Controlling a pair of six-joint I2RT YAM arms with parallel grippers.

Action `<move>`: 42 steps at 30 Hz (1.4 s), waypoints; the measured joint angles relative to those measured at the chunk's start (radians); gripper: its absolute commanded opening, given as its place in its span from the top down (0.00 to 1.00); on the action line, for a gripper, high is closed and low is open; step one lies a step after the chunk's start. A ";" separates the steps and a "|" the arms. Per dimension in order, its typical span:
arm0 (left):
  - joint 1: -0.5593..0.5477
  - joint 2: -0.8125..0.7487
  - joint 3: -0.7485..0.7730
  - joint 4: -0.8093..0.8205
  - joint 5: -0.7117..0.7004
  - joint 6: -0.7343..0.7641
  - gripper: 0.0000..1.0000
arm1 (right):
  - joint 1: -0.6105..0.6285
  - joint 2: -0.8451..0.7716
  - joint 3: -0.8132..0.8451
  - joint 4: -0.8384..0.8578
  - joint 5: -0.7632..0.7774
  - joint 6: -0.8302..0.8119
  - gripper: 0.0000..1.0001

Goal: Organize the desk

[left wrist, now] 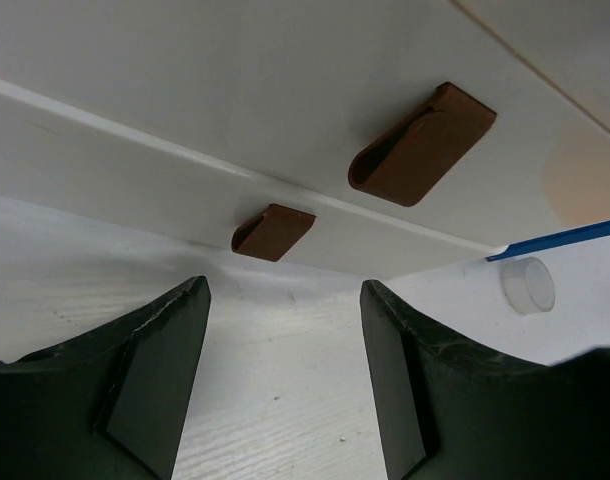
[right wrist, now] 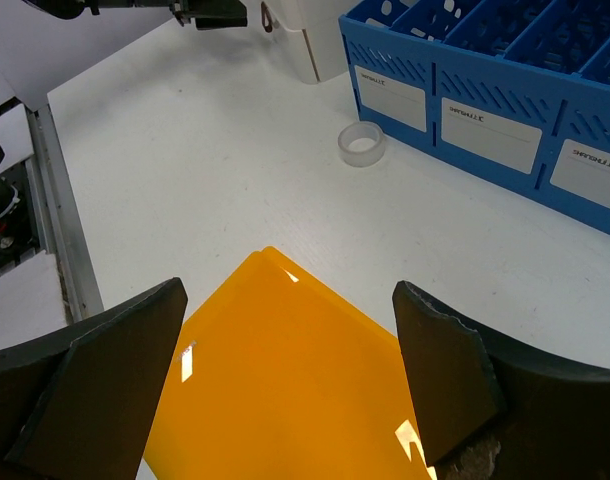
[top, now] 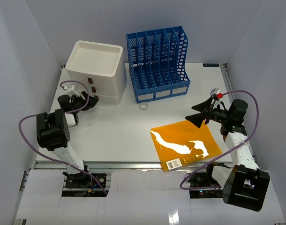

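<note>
The desk (top: 116,133) is a wide white tabletop. At its front right lies an orange folder (top: 173,135), flat, with one corner over the front rail. My right gripper (top: 192,113) hovers open above the folder's far corner (right wrist: 285,380), nothing between its fingers. My left gripper (top: 90,101) stands open low over the desk (left wrist: 75,265), close in front of a white drawer unit (top: 94,70). Its jaws face the lowest of the three brown handles (left wrist: 273,231); the next handle (left wrist: 422,145) up is to the right. Nothing is held.
A blue file rack (top: 157,61) with several slots stands at the back centre, right of the drawer unit. A small clear tape roll (top: 143,106) lies on the desk just in front of the rack (right wrist: 485,90). White walls enclose the sides and back.
</note>
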 measured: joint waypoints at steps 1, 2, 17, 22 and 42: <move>0.000 0.011 0.005 0.008 0.004 0.000 0.30 | -0.003 0.001 0.000 0.000 0.000 0.000 0.10; 0.000 0.021 0.010 0.016 0.008 0.000 0.31 | -0.005 0.001 0.000 0.000 0.000 0.000 0.10; -0.015 0.112 0.113 0.043 0.018 -0.017 0.45 | -0.018 0.014 0.000 0.000 -0.008 0.000 0.10; -0.019 0.137 0.123 0.036 0.027 -0.026 0.45 | -0.020 0.020 0.000 0.000 -0.011 0.000 0.10; -0.023 0.148 0.142 -0.005 0.049 -0.043 0.87 | -0.027 0.023 0.000 0.000 -0.022 0.000 0.10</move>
